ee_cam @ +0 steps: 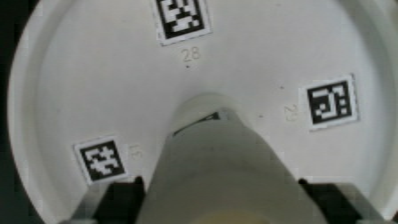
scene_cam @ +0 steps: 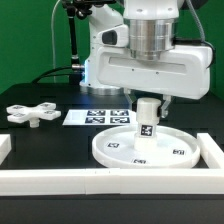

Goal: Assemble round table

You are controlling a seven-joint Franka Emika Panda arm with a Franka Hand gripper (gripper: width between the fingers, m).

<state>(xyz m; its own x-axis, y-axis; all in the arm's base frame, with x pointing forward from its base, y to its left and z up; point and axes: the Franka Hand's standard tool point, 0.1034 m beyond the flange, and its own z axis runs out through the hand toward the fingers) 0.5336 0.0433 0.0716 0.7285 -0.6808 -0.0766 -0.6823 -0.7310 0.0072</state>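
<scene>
The large round disc [scene_cam: 120, 152] lies flat inside the corner of the white rails, at the front of the exterior view's right. My gripper [scene_cam: 147, 100] hangs over its middle, shut on the short cylindrical leg [scene_cam: 146, 120]. The leg stands upright with its lower end at the disc's centre; whether it touches I cannot tell. In the wrist view the leg [ee_cam: 217, 150] fills the gap between my dark fingers [ee_cam: 121, 200], and my gripper [ee_cam: 217, 205] looks straight down on the tagged disc [ee_cam: 107, 90]. The cross-shaped base [scene_cam: 30, 113] lies apart at the exterior view's left.
The marker board [scene_cam: 98, 117] lies flat on the black table behind the disc. White border rails run along the front [scene_cam: 90, 182] and up the exterior view's right side [scene_cam: 212, 150]. Another short rail piece [scene_cam: 4, 148] sits at the exterior view's left edge.
</scene>
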